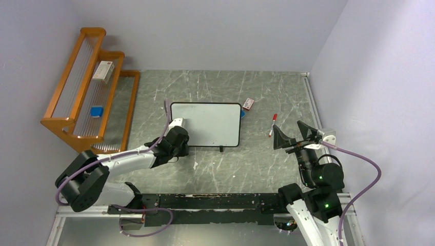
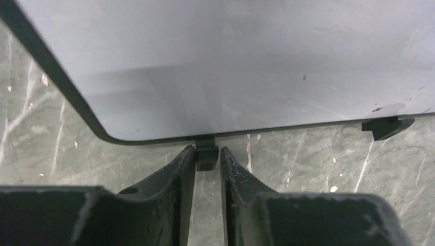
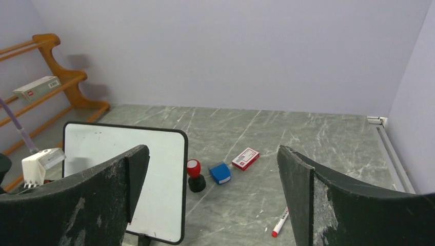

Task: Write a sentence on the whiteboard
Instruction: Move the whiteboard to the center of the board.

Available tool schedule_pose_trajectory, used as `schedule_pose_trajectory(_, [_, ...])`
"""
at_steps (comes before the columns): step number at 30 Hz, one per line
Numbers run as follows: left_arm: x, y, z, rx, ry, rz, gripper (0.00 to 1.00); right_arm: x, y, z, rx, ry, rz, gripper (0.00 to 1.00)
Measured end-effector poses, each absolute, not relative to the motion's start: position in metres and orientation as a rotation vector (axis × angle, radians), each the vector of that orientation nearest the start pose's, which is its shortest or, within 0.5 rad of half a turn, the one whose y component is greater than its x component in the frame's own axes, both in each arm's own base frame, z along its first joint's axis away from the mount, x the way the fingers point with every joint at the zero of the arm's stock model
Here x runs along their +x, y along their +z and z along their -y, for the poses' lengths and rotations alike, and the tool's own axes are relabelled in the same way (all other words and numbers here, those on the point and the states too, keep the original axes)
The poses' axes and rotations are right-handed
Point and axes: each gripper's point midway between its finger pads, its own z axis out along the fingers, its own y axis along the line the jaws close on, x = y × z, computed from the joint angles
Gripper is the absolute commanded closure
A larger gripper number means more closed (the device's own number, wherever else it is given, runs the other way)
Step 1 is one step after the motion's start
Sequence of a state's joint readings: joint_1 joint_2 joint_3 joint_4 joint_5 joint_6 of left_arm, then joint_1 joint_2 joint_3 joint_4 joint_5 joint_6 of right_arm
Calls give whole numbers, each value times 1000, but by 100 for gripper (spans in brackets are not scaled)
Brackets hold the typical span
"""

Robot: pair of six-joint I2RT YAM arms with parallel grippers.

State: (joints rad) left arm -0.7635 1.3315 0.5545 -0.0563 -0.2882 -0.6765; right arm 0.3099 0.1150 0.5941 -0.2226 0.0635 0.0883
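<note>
Two arms in view, one thing of the task. Whiteboard (image 1: 205, 124) sits at centre of the top view on the green marbled table (image 1: 256, 164), propped on its two black feet, white face blank apart from faint smudges. Left gripper (image 2: 208, 151) is at the board's lower left corner in the top view. In the left wrist view its two fingers (image 2: 180, 171) flank the left foot (image 2: 207, 160) with the jaws drawn narrow, the foot between the tips. Whether they actually pinch it I cannot tell, as only a hairline gap or contact shows on each side. Second foot (image 2: 387, 127) is at the right of that frame, resting on the table. Right gripper (image 1: 290, 134) hangs at the right of the top view, well apart from the board, jaws spread wide with nothing between them. Marker (image 1: 272, 124) with a red cap lies on the table just beyond the right gripper. Red and white box (image 1: 248, 103) lies near the board's upper right corner. Blue block (image 3: 220, 173) and a red-topped black piece (image 3: 194, 174) stand side by side just right of the board in the right wrist view. Orange rack (image 1: 66, 120) fills the upper left of the top view, with a carton (image 1: 104, 70) on an upper tier and a blue item (image 1: 96, 111) lower down.
</note>
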Motion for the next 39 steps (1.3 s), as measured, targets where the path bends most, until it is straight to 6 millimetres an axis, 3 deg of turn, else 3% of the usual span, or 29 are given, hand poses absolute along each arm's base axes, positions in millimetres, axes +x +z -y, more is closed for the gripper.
schedule_pose_trajectory(5, [232, 34, 203, -70, -399, -2382, 76, 192, 333, -54, -92, 298, -1317, 0])
schedule_pose_trajectory(19, [199, 29, 241, -45, -468, -2384, 74, 192, 333, -54, -92, 298, -1317, 0])
schedule_pose_trajectory(22, [194, 27, 244, -50, -467, -2389, 69, 192, 333, -54, -92, 298, -1317, 0])
schedule_pose_trajectory(27, [191, 32, 243, -74, -471, -2384, 50, 192, 333, -54, -92, 298, -1317, 0])
schedule_pose_trajectory(32, [194, 61, 239, -93, -494, -2336, 27, 196, 330, -53, -77, 294, -1334, 0])
schedule_pose_trajectory(36, [203, 107, 235, -98, -520, -2238, 14, 204, 321, -50, -31, 286, -1381, 0])
schedule_pose_trajectory(39, [209, 141, 230, -79, -520, -2164, 11, 212, 311, -46, 16, 274, -1439, 0])
